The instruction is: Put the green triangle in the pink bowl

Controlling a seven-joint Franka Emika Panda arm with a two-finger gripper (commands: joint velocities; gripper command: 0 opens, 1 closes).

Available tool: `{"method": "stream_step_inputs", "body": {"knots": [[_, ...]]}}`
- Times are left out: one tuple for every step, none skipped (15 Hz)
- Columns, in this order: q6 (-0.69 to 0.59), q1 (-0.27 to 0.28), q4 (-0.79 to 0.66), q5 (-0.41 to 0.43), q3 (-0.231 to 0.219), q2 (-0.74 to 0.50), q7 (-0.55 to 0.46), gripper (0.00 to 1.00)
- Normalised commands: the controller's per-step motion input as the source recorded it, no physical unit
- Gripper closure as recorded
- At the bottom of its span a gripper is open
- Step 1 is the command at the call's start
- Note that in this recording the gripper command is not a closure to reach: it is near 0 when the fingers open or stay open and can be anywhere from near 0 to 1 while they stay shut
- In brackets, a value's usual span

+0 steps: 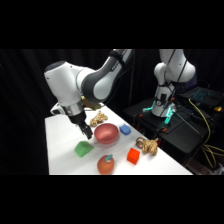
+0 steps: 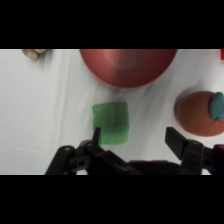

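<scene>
You can see the green triangle (image 1: 83,148) lying flat on the white table (image 1: 62,160). It is a small, bright green wedge with smooth sides, and from the wrist view (image 2: 111,123) it looks almost square. It sits just beside the pink bowl (image 1: 106,134), not in it. The bowl is round, smooth and plain, and its inside is a darker red (image 2: 128,65).

Your gripper (image 1: 87,133) hangs just above the table, between the wedge and the bowl. Its two black fingers (image 2: 176,139) are spread wide apart and hold nothing. One finger tip is right at the wedge's edge.

Near the wedge you see an orange ball (image 1: 105,164) with a green top, like a fruit. A red cube (image 1: 133,156) and a small blue block (image 1: 125,130) have flat sides. Two lumpy tan things (image 1: 98,119) sit farther away.
</scene>
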Motion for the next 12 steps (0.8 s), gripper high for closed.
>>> {"method": "stream_step_inputs", "body": {"knots": [[-0.25,-0.045,0.59,-0.097,-0.004,0.39,-0.21,0.00],[-0.25,-0.050,0.56,-0.093,-0.005,0.37,-0.21,0.00],[-0.24,-0.063,0.53,-0.085,-0.006,0.36,-0.22,0.00],[-0.24,-0.067,0.49,-0.077,-0.005,0.34,-0.21,0.00],[-0.22,-0.071,0.45,-0.067,0.001,0.31,-0.21,0.00],[-0.21,-0.067,0.41,-0.060,0.005,0.29,-0.21,0.00],[-0.20,-0.057,0.38,-0.059,0.007,0.26,-0.20,0.00],[-0.20,-0.049,0.36,-0.055,0.012,0.25,-0.20,0.00],[-0.19,-0.040,0.34,-0.051,0.018,0.23,-0.19,0.00],[-0.20,-0.032,0.34,-0.046,0.023,0.23,-0.19,0.00],[-0.21,-0.024,0.37,-0.036,0.033,0.24,-0.18,0.00],[-0.21,-0.019,0.36,-0.029,0.041,0.23,-0.17,0.00]]}}
